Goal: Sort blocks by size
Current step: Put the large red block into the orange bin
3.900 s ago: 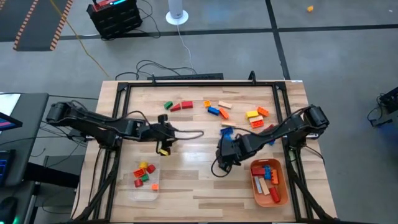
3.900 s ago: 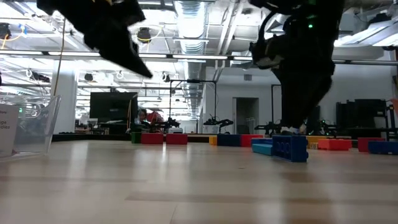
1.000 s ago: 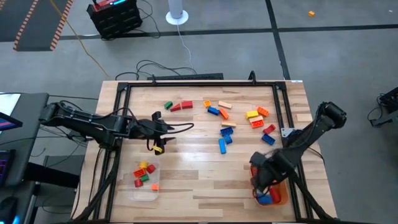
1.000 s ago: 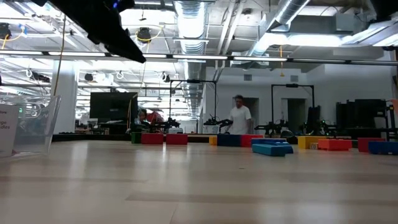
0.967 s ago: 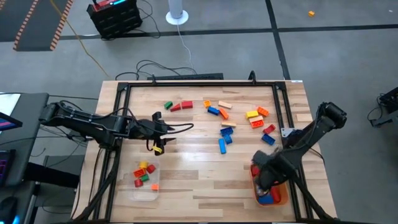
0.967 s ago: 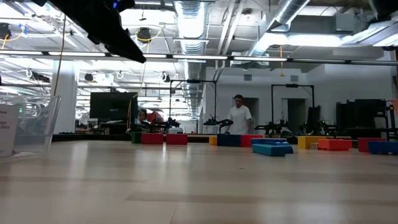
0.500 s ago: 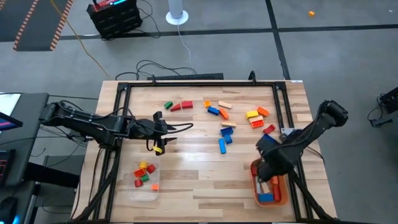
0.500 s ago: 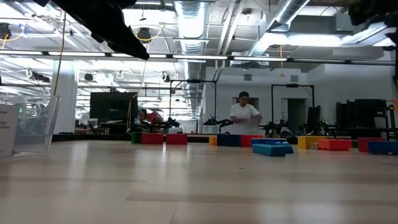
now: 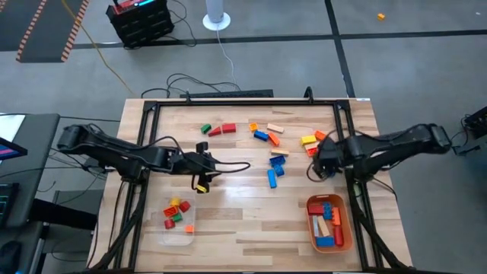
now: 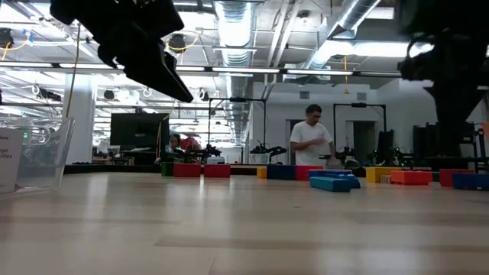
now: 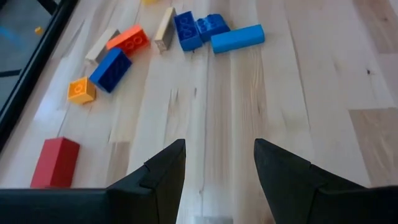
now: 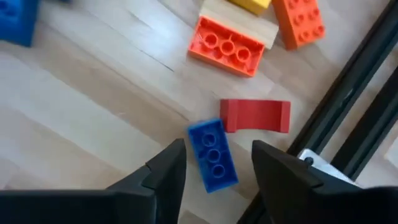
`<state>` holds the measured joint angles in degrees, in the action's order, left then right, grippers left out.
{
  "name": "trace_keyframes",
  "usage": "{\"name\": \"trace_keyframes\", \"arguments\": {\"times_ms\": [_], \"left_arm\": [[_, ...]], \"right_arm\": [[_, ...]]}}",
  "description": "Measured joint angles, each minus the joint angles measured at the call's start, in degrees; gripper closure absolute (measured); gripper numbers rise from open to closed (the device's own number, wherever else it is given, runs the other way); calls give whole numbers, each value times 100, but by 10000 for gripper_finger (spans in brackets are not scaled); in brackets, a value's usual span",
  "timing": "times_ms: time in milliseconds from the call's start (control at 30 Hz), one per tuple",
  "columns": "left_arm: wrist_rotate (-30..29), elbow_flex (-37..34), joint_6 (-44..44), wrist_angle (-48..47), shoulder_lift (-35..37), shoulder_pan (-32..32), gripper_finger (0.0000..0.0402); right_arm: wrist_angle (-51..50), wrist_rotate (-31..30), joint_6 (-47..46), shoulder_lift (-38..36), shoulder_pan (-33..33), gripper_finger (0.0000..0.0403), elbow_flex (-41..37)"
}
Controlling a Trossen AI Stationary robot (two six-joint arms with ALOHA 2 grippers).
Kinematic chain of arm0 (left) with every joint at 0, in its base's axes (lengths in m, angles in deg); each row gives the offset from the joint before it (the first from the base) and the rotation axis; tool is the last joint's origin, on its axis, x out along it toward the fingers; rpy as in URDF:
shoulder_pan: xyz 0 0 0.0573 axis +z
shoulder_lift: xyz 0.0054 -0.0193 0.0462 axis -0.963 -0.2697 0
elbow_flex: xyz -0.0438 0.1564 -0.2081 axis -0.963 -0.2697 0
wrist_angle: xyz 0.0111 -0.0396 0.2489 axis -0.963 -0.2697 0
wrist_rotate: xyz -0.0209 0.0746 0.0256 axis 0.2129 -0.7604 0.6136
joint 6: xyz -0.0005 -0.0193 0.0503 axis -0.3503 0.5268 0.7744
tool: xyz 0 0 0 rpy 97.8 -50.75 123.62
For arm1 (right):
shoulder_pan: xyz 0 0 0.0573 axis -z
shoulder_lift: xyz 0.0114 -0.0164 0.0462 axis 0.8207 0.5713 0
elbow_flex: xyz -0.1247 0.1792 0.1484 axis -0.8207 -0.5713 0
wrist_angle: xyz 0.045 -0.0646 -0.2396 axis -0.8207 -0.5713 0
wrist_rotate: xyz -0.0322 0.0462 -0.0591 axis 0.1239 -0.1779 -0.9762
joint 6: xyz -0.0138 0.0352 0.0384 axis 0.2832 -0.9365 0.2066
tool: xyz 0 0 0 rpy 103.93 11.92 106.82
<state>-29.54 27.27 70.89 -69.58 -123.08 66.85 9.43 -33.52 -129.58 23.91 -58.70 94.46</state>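
Loose blocks lie flat across the far half of the table: green and red ones [image 9: 218, 129], a mixed group [image 9: 266, 134], blue ones [image 9: 274, 172], yellow and orange ones [image 9: 310, 141]. My right gripper [image 12: 217, 146] hangs open, pointing steeply down, above a blue block [image 12: 213, 163] lying beside a red block [image 12: 255, 116] near the table's right rail; it touches neither. My left gripper [image 11: 219, 146] is open and empty above bare wood left of centre [image 9: 202, 164], facing a light blue bar [image 11: 237, 38].
An orange tray [image 9: 342, 228] with several blocks sits near right, and a clear tray [image 9: 162, 229] with several small blocks near left. Black frame rails [image 9: 346, 137] border the table. A person [image 10: 309, 145] stands in the room behind. Bare wood lies in the near middle.
My right gripper has swung from above the orange tray toward the table's far edge and now hangs over the blocks by the right rail. My left gripper has stayed nearly in place. A blue block has been put into the orange tray.
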Motion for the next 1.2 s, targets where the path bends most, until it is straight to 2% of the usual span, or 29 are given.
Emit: {"name": "trace_keyframes", "arguments": {"times_ms": [200, 433, 700, 1000, 1200], "left_arm": [[-1, 0, 173, 236, -101, 55, 217], [-1, -2, 140, 146, -99, 76, 217], [-1, -2, -26, -207, -75, 60, 217], [-25, -7, -99, -723, 455, -4, 217], [-109, -7, -114, -868, 746, -2, 217]], "right_arm": [[195, 122, 905, 362, 1092, 180, -130], [430, 297, 1539, 1041, 1902, 190, -133], [749, 624, 2088, 1724, 2339, 207, -133], [1043, 980, 2278, 2127, 2607, 232, -431], [1243, 982, 2361, 2151, 2665, 286, -557]]}}
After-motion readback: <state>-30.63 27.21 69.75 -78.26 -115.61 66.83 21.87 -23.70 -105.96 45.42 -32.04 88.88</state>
